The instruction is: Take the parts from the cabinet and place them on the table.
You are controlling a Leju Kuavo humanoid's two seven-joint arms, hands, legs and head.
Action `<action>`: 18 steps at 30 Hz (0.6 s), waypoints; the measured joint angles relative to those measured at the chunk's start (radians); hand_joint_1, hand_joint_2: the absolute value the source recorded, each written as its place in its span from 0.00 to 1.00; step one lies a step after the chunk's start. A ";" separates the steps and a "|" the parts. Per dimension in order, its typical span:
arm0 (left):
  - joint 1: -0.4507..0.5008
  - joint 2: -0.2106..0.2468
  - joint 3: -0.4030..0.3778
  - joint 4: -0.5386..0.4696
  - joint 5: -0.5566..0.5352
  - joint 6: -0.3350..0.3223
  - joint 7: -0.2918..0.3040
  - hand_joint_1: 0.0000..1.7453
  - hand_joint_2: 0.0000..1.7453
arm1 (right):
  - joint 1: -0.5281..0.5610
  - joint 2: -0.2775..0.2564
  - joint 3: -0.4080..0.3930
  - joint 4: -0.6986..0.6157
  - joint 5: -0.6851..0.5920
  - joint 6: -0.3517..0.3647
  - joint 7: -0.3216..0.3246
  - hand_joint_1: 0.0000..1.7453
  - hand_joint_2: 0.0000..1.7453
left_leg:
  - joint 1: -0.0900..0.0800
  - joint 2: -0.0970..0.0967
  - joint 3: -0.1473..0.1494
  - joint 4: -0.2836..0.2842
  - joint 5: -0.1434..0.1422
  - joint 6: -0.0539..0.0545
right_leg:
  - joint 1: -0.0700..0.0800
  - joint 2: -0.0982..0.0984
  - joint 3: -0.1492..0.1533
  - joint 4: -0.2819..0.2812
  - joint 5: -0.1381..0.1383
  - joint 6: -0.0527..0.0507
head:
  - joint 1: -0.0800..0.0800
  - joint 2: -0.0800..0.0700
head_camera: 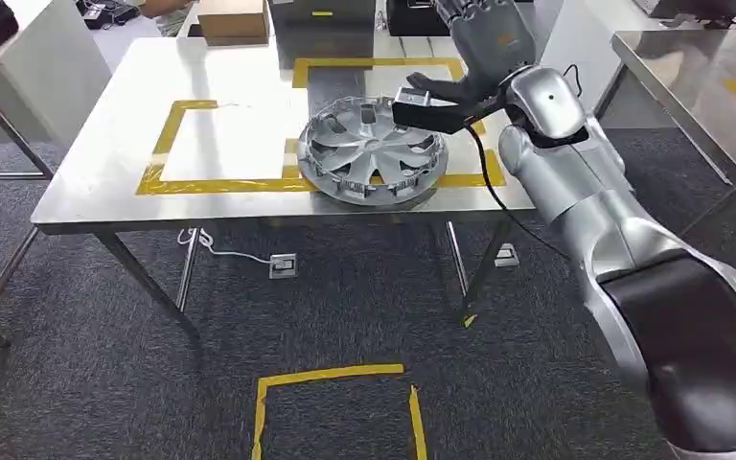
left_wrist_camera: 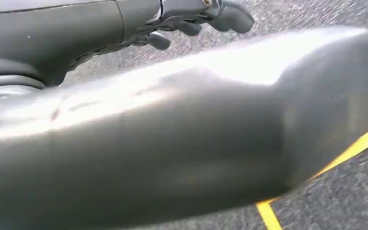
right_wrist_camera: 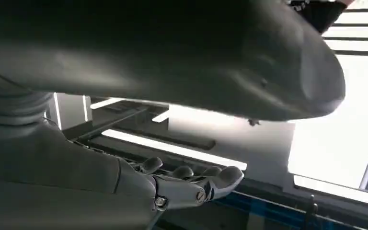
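Just below and to the left of the right hand (head_camera: 487, 43), a silver wheel cover (head_camera: 374, 149) is lying flat on the steel table (head_camera: 105, 163), overlapping the yellow tape outline (head_camera: 168, 134). The right hand is hovering above the table's far side with its fingers (right_wrist_camera: 206, 178) stretched out and apart, gripping nothing. In the left wrist view, the left hand (left_wrist_camera: 196, 17) is hanging over grey carpet (left_wrist_camera: 345, 196) with its fingers loosely curled and nothing in them. Beyond the right hand, a cardboard box (head_camera: 233, 19) is sitting at the table's far edge.
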State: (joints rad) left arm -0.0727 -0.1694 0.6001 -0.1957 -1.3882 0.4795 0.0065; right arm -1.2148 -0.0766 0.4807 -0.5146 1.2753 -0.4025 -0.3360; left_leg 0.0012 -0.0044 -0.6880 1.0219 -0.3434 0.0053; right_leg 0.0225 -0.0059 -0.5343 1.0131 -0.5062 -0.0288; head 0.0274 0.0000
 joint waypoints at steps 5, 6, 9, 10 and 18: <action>0.011 0.017 0.008 0.001 0.004 0.009 0.003 0.00 0.00 | 0.012 -0.007 0.000 0.000 -0.001 -0.003 0.013 0.00 0.00 | 0.004 0.000 -0.059 0.214 -0.215 -0.027 | -0.020 -0.003 -0.056 -0.024 0.083 -0.005 | -0.003 0.000; 0.011 0.019 0.010 0.001 0.007 0.011 0.004 0.00 0.00 | 0.016 -0.008 0.000 0.001 -0.001 -0.002 0.018 0.00 0.00 | 0.008 0.000 -0.065 0.279 -0.230 -0.034 | -0.023 -0.003 -0.076 -0.022 0.097 -0.001 | -0.003 0.000; 0.011 0.023 0.020 0.001 0.014 0.011 0.010 0.00 0.00 | 0.021 -0.016 0.000 0.001 0.000 0.003 0.017 0.00 0.00 | 0.020 0.000 0.011 0.249 -0.139 -0.051 | -0.035 -0.005 -0.131 -0.011 0.132 0.016 | -0.003 0.000; 0.011 0.024 0.023 0.000 0.018 0.011 0.010 0.00 0.00 | 0.018 -0.018 0.000 0.001 -0.002 0.004 0.014 0.00 0.00 | 0.026 0.001 0.067 0.183 -0.124 -0.056 | -0.040 -0.006 -0.149 -0.003 0.142 0.024 | -0.003 0.000; -0.001 0.030 0.054 -0.002 0.071 0.024 -0.002 0.00 0.00 | 0.017 -0.041 0.000 0.005 -0.014 0.012 -0.008 0.00 0.00 | 0.020 0.000 0.108 0.039 -0.148 0.015 | -0.043 -0.004 -0.207 0.060 0.100 0.070 | 0.002 0.000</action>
State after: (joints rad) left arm -0.0738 -0.1396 0.6543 -0.1976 -1.3172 0.5032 0.0046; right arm -1.1983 -0.1175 0.4803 -0.5093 1.2615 -0.3902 -0.3445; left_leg 0.0208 -0.0044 -0.5800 1.0609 -0.4910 0.0202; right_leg -0.0207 -0.0097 -0.7414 1.0728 -0.4062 0.0410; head 0.0298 0.0000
